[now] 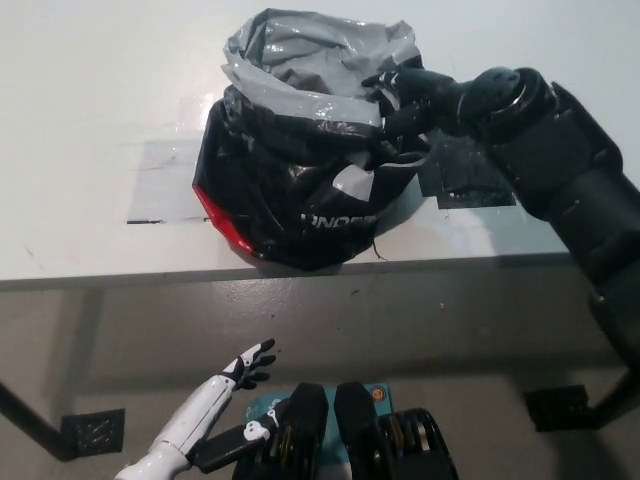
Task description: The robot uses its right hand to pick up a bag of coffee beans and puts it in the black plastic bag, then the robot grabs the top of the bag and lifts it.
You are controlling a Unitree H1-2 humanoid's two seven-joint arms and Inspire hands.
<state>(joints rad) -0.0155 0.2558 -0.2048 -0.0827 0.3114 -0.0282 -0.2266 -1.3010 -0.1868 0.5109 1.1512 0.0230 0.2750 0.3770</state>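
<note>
At your lower left, below the table edge, your white left hand (252, 362) rests with fingers spread, holding nothing. On the white table (90, 120) sits the black bag (290, 190), crumpled and slumped, its grey mouth gaping upward, white lettering on its front and a red edge low on its left; you cannot see what lies inside. Your black right hand (405, 95) pinches the bag's right rim.

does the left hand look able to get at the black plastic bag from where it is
Probably not as it stands. The white left hand hangs open below the table edge, while the black plastic bag sits on top, with the right hand at its rim.
</note>
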